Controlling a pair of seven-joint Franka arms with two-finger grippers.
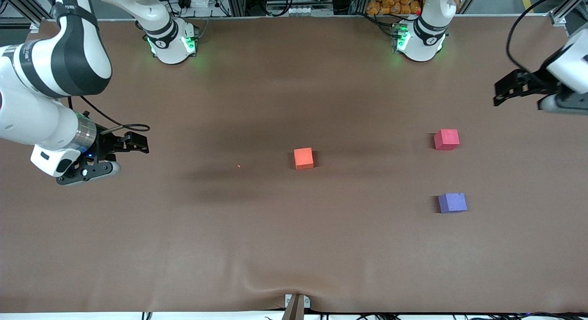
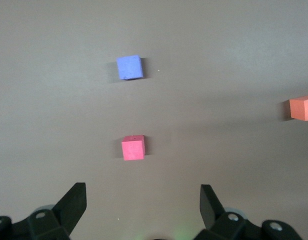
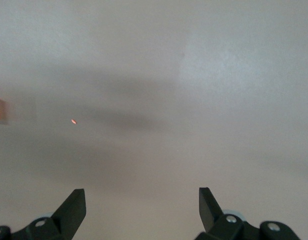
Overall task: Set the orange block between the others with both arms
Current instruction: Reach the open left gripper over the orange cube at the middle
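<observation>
We see the orange block (image 1: 303, 158), a small matte foam-like cube with soft edges, resting on the smooth brown bench (image 1: 294, 246), between the two end effectors and apart from both. The pinkish-red cube (image 1: 446, 139) and the purple cube (image 1: 452, 203) lie toward the left end effector (image 1: 505, 88). Both it and the right end effector (image 1: 135, 143) hang with fingers spread wide, holding nothing.
</observation>
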